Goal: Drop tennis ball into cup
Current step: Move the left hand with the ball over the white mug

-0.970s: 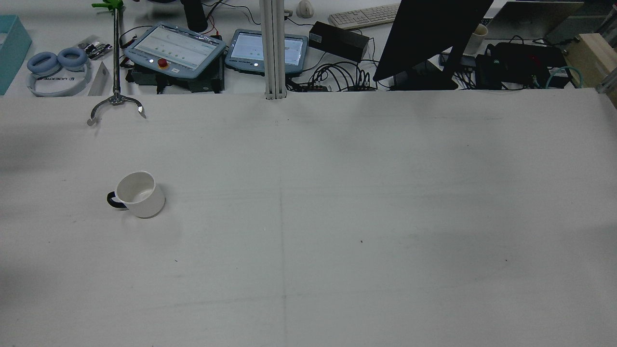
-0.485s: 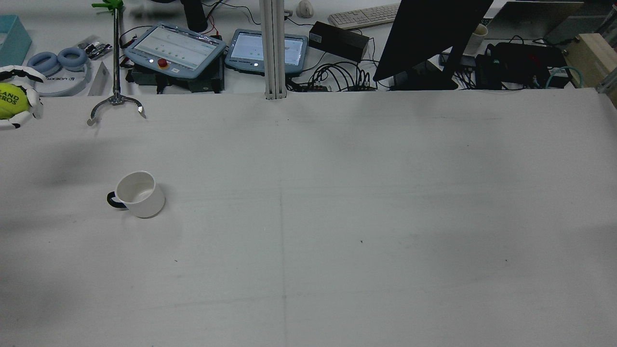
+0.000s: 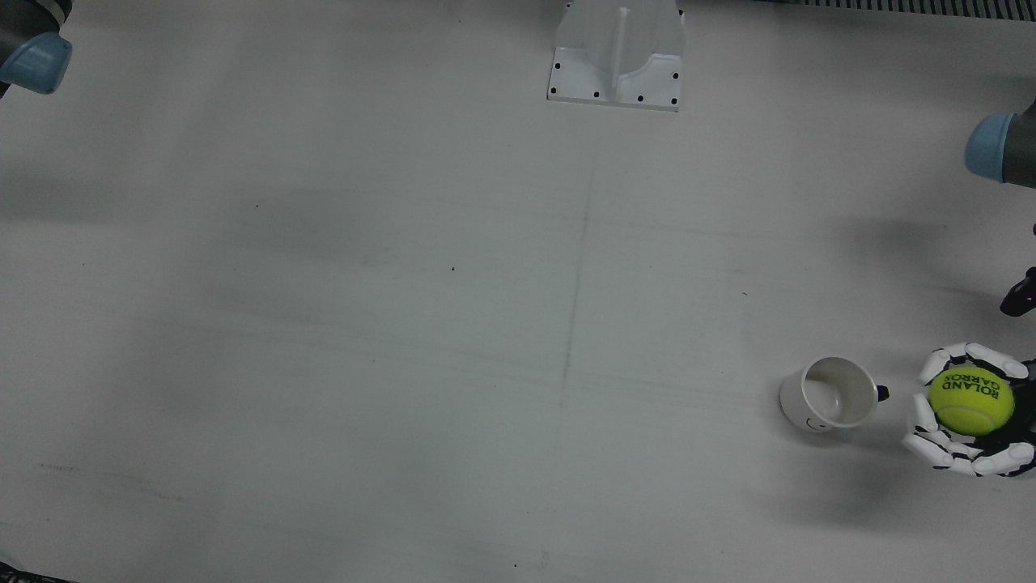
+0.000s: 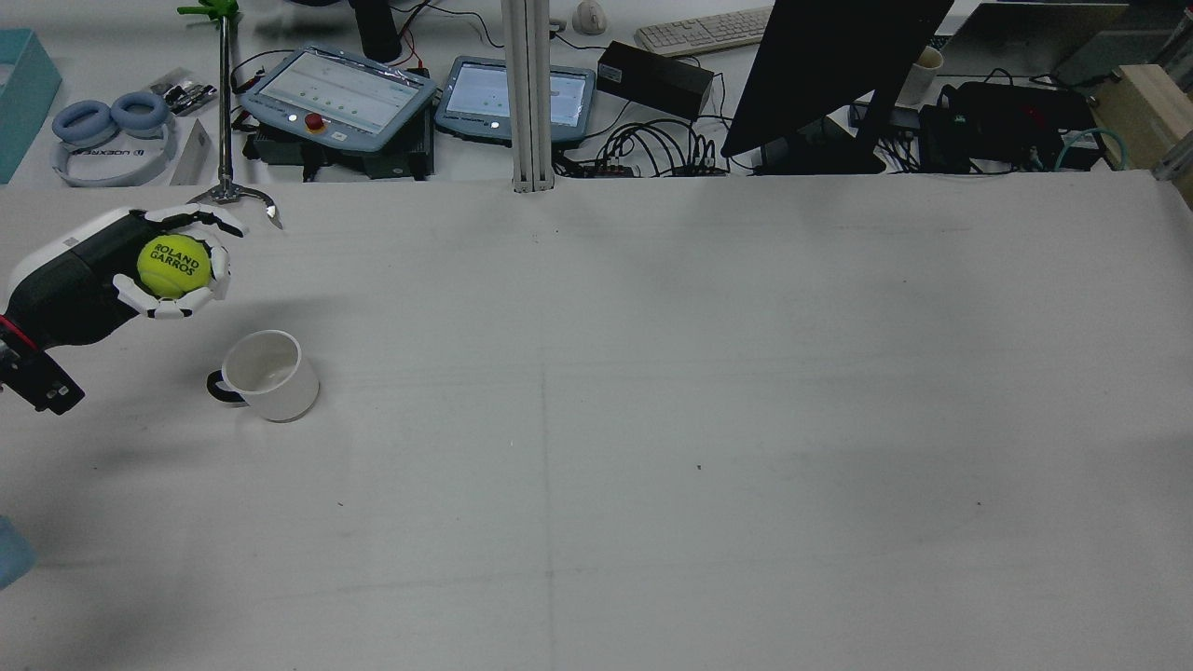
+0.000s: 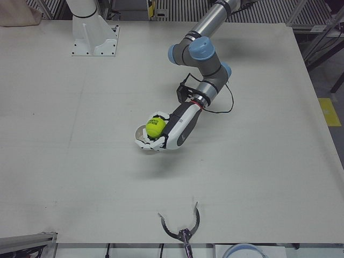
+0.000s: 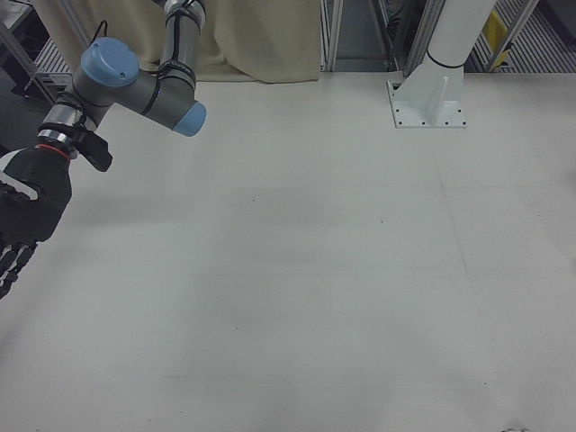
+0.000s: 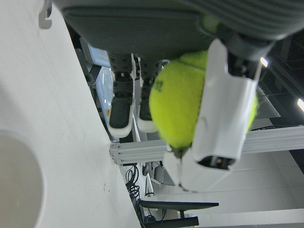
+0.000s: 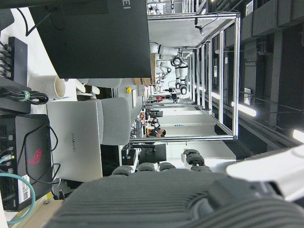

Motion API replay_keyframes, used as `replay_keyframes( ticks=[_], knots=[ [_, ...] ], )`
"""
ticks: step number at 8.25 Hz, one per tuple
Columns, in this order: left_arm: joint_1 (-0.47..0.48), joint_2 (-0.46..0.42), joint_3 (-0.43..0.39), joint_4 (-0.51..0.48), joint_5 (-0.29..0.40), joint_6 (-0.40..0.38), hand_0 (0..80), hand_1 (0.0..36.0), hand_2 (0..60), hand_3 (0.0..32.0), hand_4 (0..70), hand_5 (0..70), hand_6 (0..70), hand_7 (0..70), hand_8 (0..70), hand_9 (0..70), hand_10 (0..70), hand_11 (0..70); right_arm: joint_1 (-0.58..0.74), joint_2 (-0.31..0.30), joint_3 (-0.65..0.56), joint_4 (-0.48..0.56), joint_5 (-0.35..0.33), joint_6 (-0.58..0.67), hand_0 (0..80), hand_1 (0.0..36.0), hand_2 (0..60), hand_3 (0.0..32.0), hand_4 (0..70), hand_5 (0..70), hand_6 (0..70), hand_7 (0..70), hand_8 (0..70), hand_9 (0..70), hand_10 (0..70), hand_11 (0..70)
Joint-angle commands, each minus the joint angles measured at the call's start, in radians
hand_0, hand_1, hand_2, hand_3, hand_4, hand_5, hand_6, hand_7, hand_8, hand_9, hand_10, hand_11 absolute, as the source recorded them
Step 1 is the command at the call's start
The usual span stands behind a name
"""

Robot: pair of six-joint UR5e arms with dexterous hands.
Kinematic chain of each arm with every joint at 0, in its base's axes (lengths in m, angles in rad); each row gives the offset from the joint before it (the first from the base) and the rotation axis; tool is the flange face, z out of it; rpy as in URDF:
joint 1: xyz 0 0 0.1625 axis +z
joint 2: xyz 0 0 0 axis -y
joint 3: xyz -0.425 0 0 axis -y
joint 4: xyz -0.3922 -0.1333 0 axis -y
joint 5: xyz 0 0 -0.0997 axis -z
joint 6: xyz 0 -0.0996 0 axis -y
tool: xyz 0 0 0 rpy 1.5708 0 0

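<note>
My left hand [image 4: 112,278] is shut on a yellow-green tennis ball [image 4: 173,266] and holds it above the table. A white cup [image 4: 270,376] with a dark handle stands upright and empty on the table. From above, the ball [image 3: 970,401] is beside the cup [image 3: 830,394], on its handle side, not over the opening. In the left-front view the hand [image 5: 176,128] and ball [image 5: 156,127] partly hide the cup [image 5: 140,137]. The left hand view shows the ball [image 7: 183,107] between the fingers. My right hand [image 6: 22,216] is open and empty raised at the table's right side.
A metal claw stand [image 4: 225,198] stands at the table's edge just beyond the left hand. The central pedestal [image 3: 615,57] is at the robot's side. Tablets, cables and a monitor [image 4: 820,65] lie past the table edge. The left arm's elbow [image 5: 200,51] hangs over the table.
The left hand with the ball came into the rear view from its left edge and moved right and nearer, close to the cup. The cup has not moved.
</note>
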Motion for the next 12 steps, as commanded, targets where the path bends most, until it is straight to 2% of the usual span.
replay_keyframes(
  ticks=[1,2,3,4,5,6,8,9,11,12],
  knots=[
    [0.056,-0.011,0.007,0.003,-0.009,0.000,80.0,36.0,45.8,0.0,30.8,30.4,70.0,70.0,47.6,60.6,36.4,54.3,0.000,0.000,0.000,0.000,0.000,0.000,0.0,0.0,0.0,0.0,0.0,0.0,0.0,0.0,0.0,0.0,0.0,0.0],
    [0.058,-0.013,0.004,-0.003,-0.008,0.007,72.8,33.8,46.0,0.0,27.8,25.1,70.0,70.0,36.7,42.1,32.1,48.3,0.000,0.000,0.000,0.000,0.000,0.000,0.0,0.0,0.0,0.0,0.0,0.0,0.0,0.0,0.0,0.0,0.0,0.0],
    [0.061,-0.016,0.009,-0.003,-0.008,0.019,58.4,30.6,48.2,0.0,21.5,18.2,48.9,33.6,21.8,22.3,26.3,40.6,0.000,0.000,0.000,0.000,0.000,0.000,0.0,0.0,0.0,0.0,0.0,0.0,0.0,0.0,0.0,0.0,0.0,0.0],
    [0.061,-0.016,0.010,-0.004,-0.008,0.024,54.6,27.9,49.3,0.0,18.9,17.4,48.8,25.8,20.2,18.6,23.8,36.9,0.000,0.000,0.000,0.000,0.000,0.000,0.0,0.0,0.0,0.0,0.0,0.0,0.0,0.0,0.0,0.0,0.0,0.0],
    [0.059,-0.011,0.010,-0.004,-0.008,0.024,53.6,26.3,44.9,0.0,15.7,16.5,45.9,24.0,19.2,17.8,21.9,34.0,0.000,0.000,0.000,0.000,0.000,-0.001,0.0,0.0,0.0,0.0,0.0,0.0,0.0,0.0,0.0,0.0,0.0,0.0],
    [0.059,-0.010,0.010,-0.004,-0.008,0.024,53.5,25.7,43.2,0.0,13.9,16.7,47.2,21.5,18.9,16.5,20.1,31.3,0.000,0.000,0.000,0.000,0.000,-0.002,0.0,0.0,0.0,0.0,0.0,0.0,0.0,0.0,0.0,0.0,0.0,0.0],
    [0.058,-0.009,0.006,-0.004,-0.008,0.022,52.6,25.9,43.3,0.0,12.5,14.9,38.2,21.1,16.6,15.7,19.5,30.5,0.000,0.000,0.000,0.000,0.000,0.000,0.0,0.0,0.0,0.0,0.0,0.0,0.0,0.0,0.0,0.0,0.0,0.0],
    [0.056,-0.009,0.004,-0.006,-0.008,0.022,51.9,25.4,43.0,0.0,12.0,14.4,35.9,21.1,15.9,15.5,19.4,30.3,0.000,0.000,0.000,0.000,0.000,0.000,0.0,0.0,0.0,0.0,0.0,0.0,0.0,0.0,0.0,0.0,0.0,0.0],
    [0.061,-0.011,0.009,-0.008,0.001,0.019,51.7,23.0,36.5,0.0,12.0,15.2,42.2,20.1,16.9,15.0,19.4,30.1,0.000,0.000,0.000,0.000,0.000,-0.002,0.0,0.0,0.0,0.0,0.0,0.0,0.0,0.0,0.0,0.0,0.0,0.0],
    [0.061,-0.008,0.007,-0.008,0.003,0.019,53.0,23.3,32.9,0.0,12.2,15.3,42.5,20.6,16.8,14.8,18.5,28.9,0.000,0.000,0.000,0.000,0.000,0.000,0.0,0.0,0.0,0.0,0.0,0.0,0.0,0.0,0.0,0.0,0.0,0.0]
  ],
)
